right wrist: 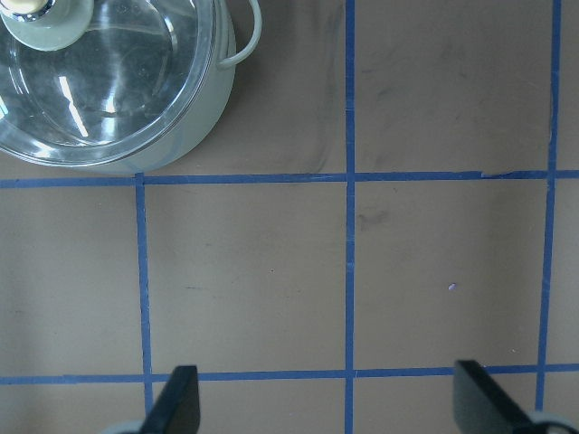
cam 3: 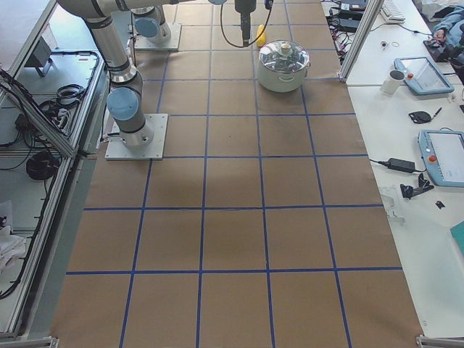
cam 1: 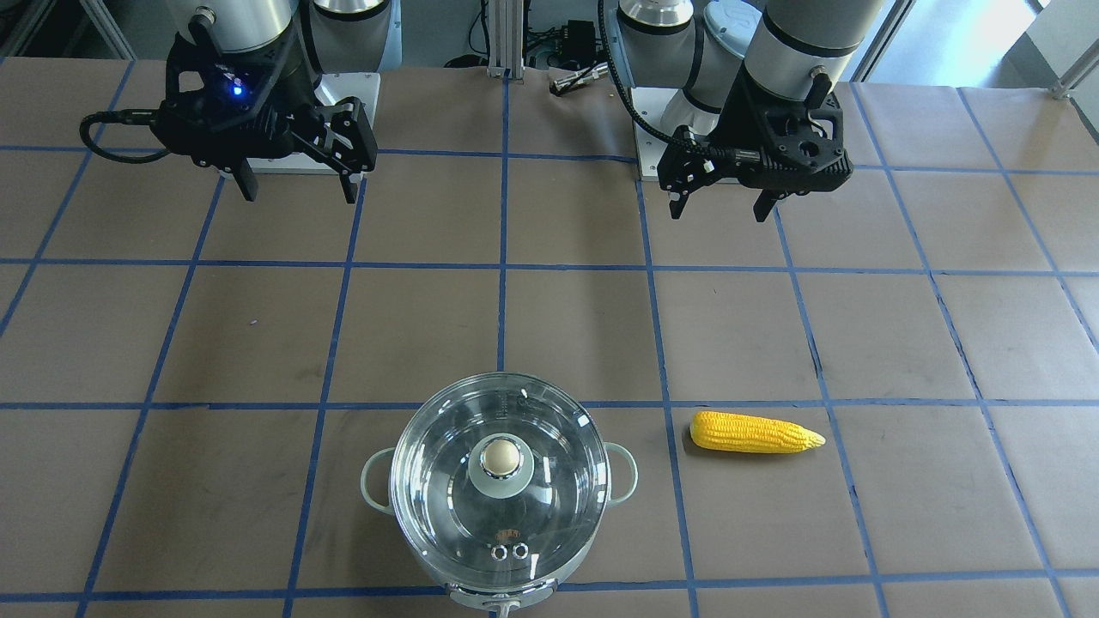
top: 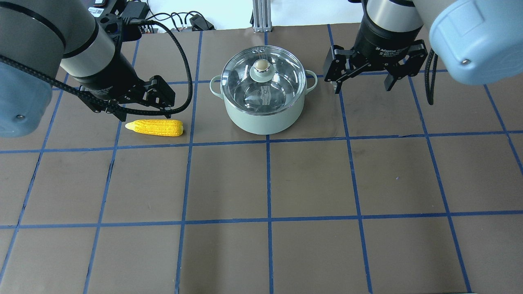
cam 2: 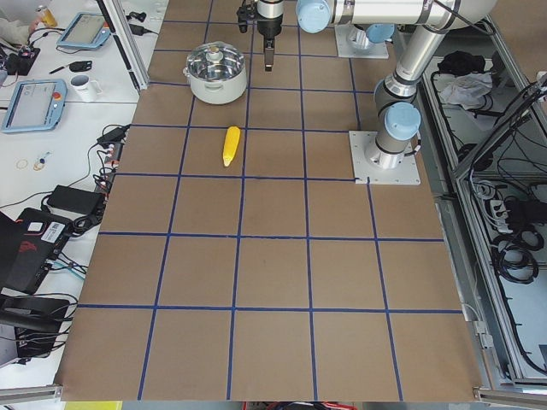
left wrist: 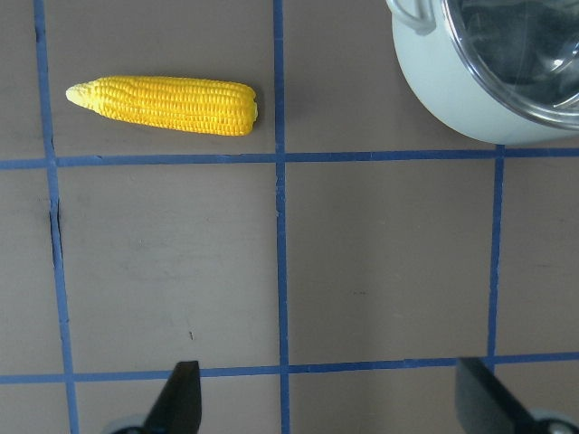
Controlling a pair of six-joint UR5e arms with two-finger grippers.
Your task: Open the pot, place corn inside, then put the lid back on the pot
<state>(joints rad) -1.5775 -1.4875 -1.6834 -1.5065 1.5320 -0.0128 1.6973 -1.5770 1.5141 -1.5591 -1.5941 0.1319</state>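
While the glass lid (top: 263, 81) sits closed on the mint-green pot (top: 265, 118), the first job is lifting it off. The right pincer (top: 361, 83), spread wide and empty off to the pot's side, looks best placed: it should drop squarely over the beige knob (top: 262, 65), close, then rise straight up. The left pincer (cam 1: 718, 202), likewise wide and empty, hangs short of the corn (top: 155, 128), which lies flat on the bench (top: 310, 179) on the pot's other side

Lid (cam 1: 429, 481) is clear glossy glass with 2 shiny metal vent rings (cam 1: 498, 554), pot (top: 265, 120) has a smooth satin mint coat. Corn (top: 155, 128) looks like bumpy matt plastic (kernel rows all over). Table (top: 310, 179) is matt brown paper, blue tape lines (top: 267, 179).
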